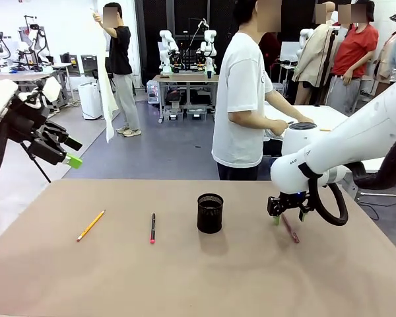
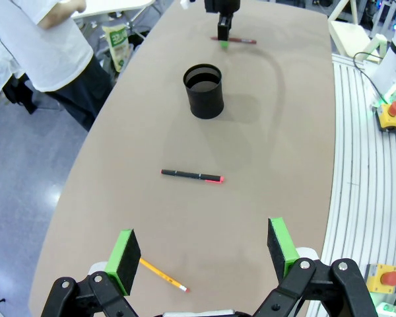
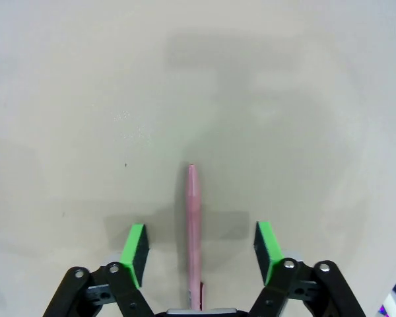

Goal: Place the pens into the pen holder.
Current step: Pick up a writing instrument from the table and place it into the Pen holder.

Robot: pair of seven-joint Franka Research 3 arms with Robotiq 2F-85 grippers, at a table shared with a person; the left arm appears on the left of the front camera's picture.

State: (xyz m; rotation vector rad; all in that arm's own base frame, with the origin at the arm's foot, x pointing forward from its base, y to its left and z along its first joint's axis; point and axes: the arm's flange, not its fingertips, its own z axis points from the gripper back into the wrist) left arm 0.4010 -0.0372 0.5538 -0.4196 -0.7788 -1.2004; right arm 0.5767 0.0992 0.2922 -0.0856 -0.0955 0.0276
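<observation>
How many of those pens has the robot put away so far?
None yet: the black mesh pen holder looks empty. In hand: the right gripper, jaws open, straddles the slim dark-red pen, not yet gripped. Left: that one, the yellow-orange pencil and the black pen with a red tip.

White right arm (image 1: 366,132) bears black cable loop (image 1: 330,210) and green-padded black claw (image 1: 289,219).

No legible text, lettering on right arm (image 1: 302,160) too blurred
</observation>
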